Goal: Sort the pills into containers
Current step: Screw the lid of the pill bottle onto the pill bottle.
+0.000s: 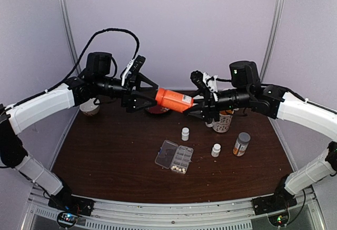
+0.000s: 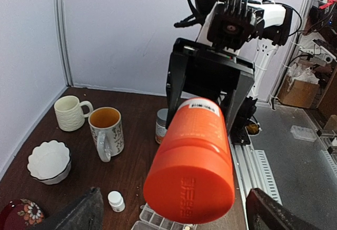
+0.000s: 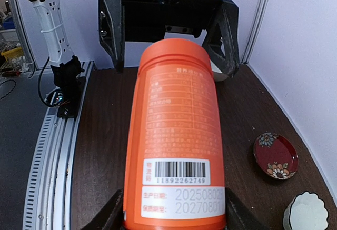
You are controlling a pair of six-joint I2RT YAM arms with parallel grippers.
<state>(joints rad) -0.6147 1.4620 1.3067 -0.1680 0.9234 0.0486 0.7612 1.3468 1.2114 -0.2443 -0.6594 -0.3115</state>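
Note:
An orange pill bottle [image 1: 174, 99] hangs level in the air between my two grippers, above the back of the table. My right gripper [image 1: 197, 103] is shut on its base end; its fingers press both sides of the bottle in the right wrist view [image 3: 174, 135]. My left gripper [image 2: 174, 201] is open, its fingers [image 2: 79, 214] spread wide on either side of the orange cap [image 2: 189, 188] and apart from it. The clear pill box [image 1: 175, 156] lies open on the table, with a few whitish pills [image 1: 179, 169] in its near cells.
One small white bottle [image 1: 185, 133] [image 1: 216, 150] and a grey-capped bottle [image 1: 241, 143] stand right of the box; another small white bottle stands behind the box. A patterned mug [image 1: 224, 120], a red dish [image 3: 275, 155], a cream mug [image 2: 68, 112] and a white bowl [image 2: 49, 160] sit along the back.

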